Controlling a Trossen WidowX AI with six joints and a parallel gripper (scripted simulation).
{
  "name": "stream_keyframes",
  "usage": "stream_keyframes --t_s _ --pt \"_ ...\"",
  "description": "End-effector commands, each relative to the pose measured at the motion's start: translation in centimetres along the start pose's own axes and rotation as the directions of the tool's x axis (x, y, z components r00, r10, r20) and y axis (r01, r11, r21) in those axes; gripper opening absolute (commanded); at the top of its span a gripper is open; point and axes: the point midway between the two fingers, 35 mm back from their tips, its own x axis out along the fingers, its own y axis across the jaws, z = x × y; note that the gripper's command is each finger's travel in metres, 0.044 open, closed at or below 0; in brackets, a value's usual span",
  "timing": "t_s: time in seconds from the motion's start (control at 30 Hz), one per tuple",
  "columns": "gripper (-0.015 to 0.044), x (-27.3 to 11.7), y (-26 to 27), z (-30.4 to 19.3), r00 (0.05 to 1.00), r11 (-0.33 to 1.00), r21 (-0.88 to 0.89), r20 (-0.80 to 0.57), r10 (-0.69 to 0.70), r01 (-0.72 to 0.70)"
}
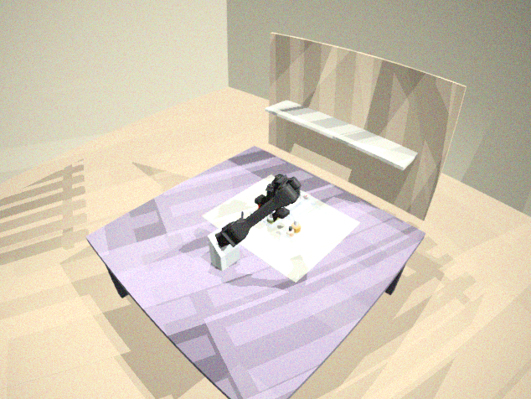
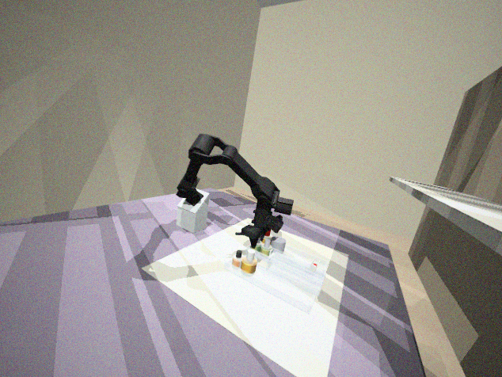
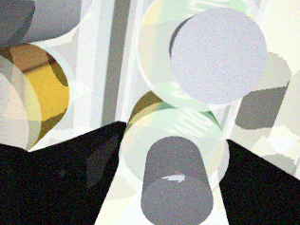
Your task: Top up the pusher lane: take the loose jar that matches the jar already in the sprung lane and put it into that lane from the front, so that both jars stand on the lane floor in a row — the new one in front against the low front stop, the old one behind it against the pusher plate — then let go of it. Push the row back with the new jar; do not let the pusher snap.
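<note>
My gripper (image 3: pixel 172 140) (image 2: pixel 253 244) is shut on a pale green glass jar (image 3: pixel 166 123) with a grey cap, seen from above between the black fingers in the wrist view. Right ahead of it a matching pale green jar (image 3: pixel 154 56) (image 2: pixel 265 250) with a wide pale cap stands between the clear lane walls. The two bodies meet or overlap in the wrist view; whether they touch is unclear. The held jar's base, the low front stop and the pusher plate cannot be made out. The clear rack (image 2: pixel 279 294) sits on the white mat (image 2: pixel 283 337) (image 1: pixel 326 219).
An amber jar (image 3: pixel 52 96) and a grey cylinder (image 3: pixel 59 15) stand left of the held jar in the wrist view. Another amber jar (image 2: pixel 248 266) (image 1: pixel 296 228) and a black-capped peach jar (image 2: pixel 237 260) (image 1: pixel 290 232) stand nearby. A red cap (image 2: pixel 267 233) shows behind the gripper.
</note>
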Motion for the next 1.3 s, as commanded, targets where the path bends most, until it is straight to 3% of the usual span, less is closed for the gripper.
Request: stream_keyframes --t_s 0.0,1.03,1.27 --pt "0.0 0.01 -0.21 0.17 1.0 1.0 0.01 0.009 -0.009 0.009" --pt "0.0 0.02 0.03 -0.41 1.0 1.0 0.01 0.009 -0.009 0.009" --pt "0.0184 0.05 0.05 -0.37 1.0 1.0 0.01 0.009 -0.009 0.009"
